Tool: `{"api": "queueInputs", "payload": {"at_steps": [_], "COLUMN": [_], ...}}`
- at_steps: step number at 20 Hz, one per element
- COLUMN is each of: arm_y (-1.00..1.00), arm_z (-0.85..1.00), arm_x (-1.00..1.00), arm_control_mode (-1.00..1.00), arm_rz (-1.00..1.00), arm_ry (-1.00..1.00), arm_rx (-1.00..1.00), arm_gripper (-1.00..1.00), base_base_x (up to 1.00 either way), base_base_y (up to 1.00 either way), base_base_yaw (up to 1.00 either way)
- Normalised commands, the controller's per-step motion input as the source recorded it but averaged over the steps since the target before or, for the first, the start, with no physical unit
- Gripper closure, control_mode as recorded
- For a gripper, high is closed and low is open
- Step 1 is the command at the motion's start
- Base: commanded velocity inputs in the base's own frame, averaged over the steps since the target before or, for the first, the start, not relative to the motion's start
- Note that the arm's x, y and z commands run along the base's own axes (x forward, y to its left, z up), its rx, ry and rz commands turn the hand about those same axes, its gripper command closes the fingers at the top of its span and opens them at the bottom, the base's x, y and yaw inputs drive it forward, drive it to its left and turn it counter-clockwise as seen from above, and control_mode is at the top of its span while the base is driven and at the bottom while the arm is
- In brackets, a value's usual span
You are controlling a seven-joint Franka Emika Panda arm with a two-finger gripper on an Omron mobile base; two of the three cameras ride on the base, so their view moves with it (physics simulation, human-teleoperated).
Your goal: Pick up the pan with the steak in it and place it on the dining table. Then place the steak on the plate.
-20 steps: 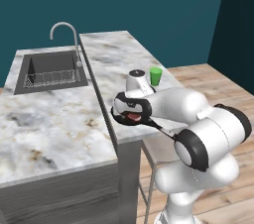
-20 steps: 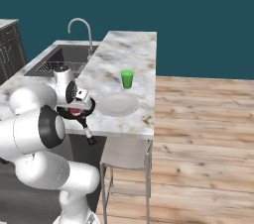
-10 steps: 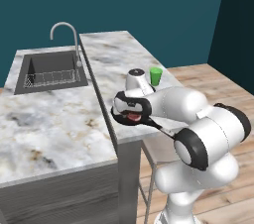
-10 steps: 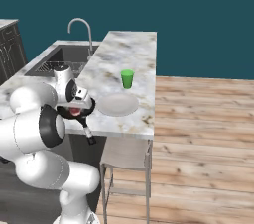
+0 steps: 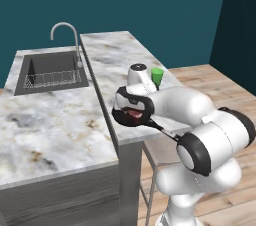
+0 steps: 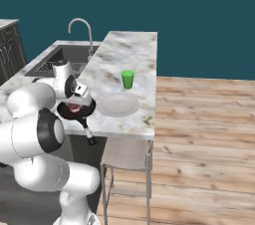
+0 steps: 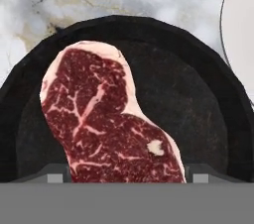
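Note:
The black pan (image 7: 198, 99) rests on the marble dining table (image 6: 130, 50) near its front edge, its long handle (image 6: 87, 134) sticking out over the edge. The red steak (image 7: 104, 119) is held just above the pan (image 5: 118, 118). My gripper (image 7: 128, 173) points straight down into the pan, one fingertip against each side of the steak's near end, shut on it. In the base views the gripper (image 5: 134, 112) (image 6: 74, 105) stands over the pan (image 6: 63, 112). The pale plate (image 6: 118, 104) (image 7: 243, 34) lies just beside the pan.
A green cup (image 6: 128, 78) (image 5: 157, 76) stands on the table beyond the plate. A sink (image 5: 50, 70) with a faucet (image 5: 65, 32) is set in the lower counter to the left. A stool (image 6: 127, 154) stands under the table's edge on the wooden floor.
The fingers have drawn inward against the steak's sides. The arm has risen a little; the pan and plate have stayed in place.

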Motion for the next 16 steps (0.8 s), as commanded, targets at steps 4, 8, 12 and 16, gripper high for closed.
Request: {"api": "queueInputs", "payload": {"at_steps": [4,8,12,16], "arm_y": [-0.17,-0.54,-0.68,-0.70], "arm_z": [0.54,0.15,0.00,-0.02], "arm_x": [0.00,0.15,0.52,0.83], "arm_control_mode": [-1.00,-1.00,-1.00,-1.00], "arm_rz": [-0.07,-0.03,-0.03,-0.01], "arm_ry": [-0.03,-0.04,-0.01,0.00], "arm_rx": [0.02,0.01,0.03,0.03], "arm_gripper": [1.00,1.00,1.00,1.00], "base_base_x": [0.00,0.00,0.00,0.00], "base_base_y": [0.00,0.00,0.00,0.00], "base_base_yaw": [0.00,0.00,0.00,0.00]}}
